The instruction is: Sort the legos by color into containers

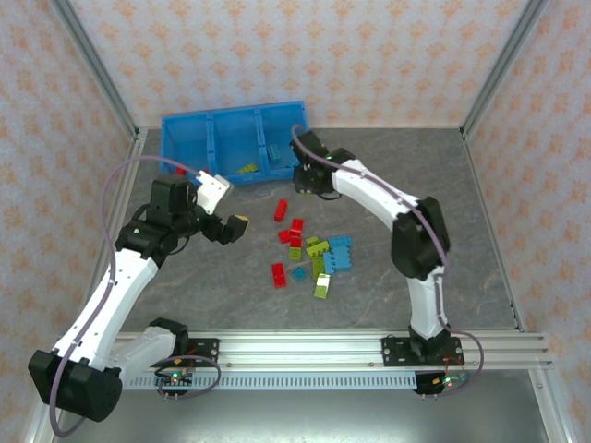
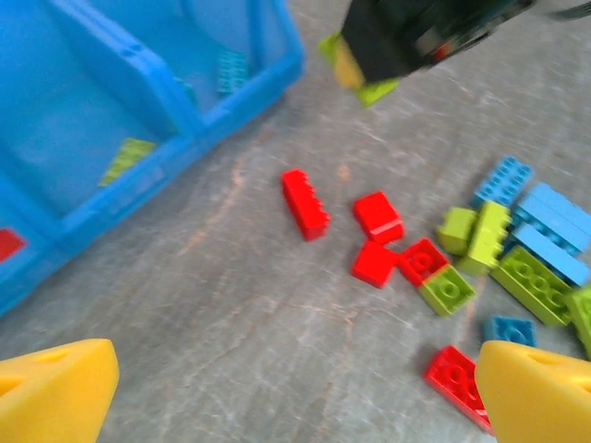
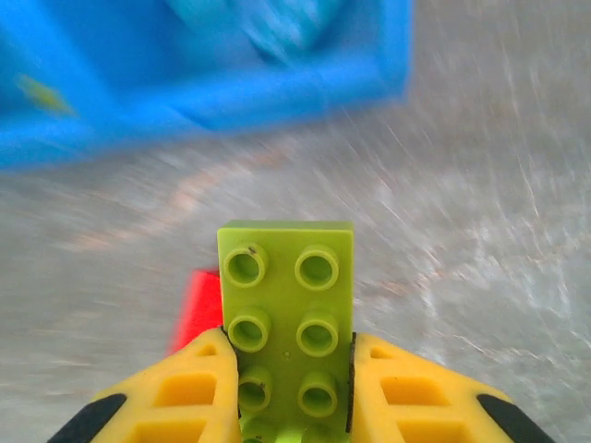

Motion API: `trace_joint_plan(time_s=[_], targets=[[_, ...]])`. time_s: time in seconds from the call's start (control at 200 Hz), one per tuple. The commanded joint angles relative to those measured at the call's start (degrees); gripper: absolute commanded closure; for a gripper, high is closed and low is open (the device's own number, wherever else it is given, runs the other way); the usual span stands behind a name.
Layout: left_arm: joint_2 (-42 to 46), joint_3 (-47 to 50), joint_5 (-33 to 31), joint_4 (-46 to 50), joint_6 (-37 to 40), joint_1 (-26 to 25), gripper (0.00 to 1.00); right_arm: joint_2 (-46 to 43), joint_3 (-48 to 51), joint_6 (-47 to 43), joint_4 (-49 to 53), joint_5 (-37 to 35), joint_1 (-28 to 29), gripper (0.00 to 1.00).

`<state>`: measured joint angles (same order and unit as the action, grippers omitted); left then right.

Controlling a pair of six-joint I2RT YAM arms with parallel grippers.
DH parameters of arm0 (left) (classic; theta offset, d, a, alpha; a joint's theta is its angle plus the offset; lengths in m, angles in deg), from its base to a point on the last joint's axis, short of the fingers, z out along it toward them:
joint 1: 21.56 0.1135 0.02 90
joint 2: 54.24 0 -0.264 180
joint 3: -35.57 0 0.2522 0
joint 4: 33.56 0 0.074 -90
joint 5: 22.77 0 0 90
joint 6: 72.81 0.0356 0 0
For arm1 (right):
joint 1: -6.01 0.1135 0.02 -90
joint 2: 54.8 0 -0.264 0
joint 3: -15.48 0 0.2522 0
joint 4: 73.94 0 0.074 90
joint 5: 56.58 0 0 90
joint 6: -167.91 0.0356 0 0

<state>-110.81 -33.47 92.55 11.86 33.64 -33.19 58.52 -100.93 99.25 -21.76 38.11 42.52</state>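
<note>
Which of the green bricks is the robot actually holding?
The lime green studded plastic brick clamped in the right gripper; the others lie loose on the grey table or in the blue tray.

Your tray sits far-left on the counter, legos nearer at centre; right pincer with a brick between them, left pincer left of legos.

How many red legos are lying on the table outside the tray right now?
5 red legos: a long one nearest the tray, three clustered beside the green pile, one apart, nearer the arms. Others may hide under the right arm.
</note>
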Motion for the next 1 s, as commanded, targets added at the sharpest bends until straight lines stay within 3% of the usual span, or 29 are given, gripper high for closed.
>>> trace_joint_plan(time_s=[0.0, 0.15, 0.255, 0.525, 0.701, 0.906, 0.996], targets=[[0.5, 0.3, -13.0, -4.5, -6.8, -0.2, 0.00, -4.3, 1.8, 3.7, -12.9, 2.7, 4.6, 0.78], [0.2, 0.1, -25.9, -5.4, -12.6, 0.1, 0.00, 3.4, -7.1, 2.0, -15.3, -4.8, 8.4, 0.76], [1.0, 0.8, -30.2, -6.2, -14.4, 0.2, 0.00, 11.8, -16.2, 0.8, -16.5, -5.5, 8.4, 0.77], [1.7, 1.2, -30.8, -6.1, -14.5, 0.1, 0.00, 35.7, -46.2, -2.2, -16.6, -4.5, 8.4, 0.76], [1.5, 1.1, -26.6, -5.8, -13.6, 0.1, 0.00, 41.9, -49.6, -3.2, -25.8, -5.3, 8.2, 0.73], [1.6, 1.2, -28.4, -5.9, -13.2, 0.2, 0.00, 43.3, -53.7, -3.4, -26.3, -5.2, 8.2, 0.48], [1.6, 1.3, -28.7, -5.9, -13.2, 0.1, 0.00, 41.5, -53.4, -3.0, -24.7, -3.6, 8.2, 0.46]])
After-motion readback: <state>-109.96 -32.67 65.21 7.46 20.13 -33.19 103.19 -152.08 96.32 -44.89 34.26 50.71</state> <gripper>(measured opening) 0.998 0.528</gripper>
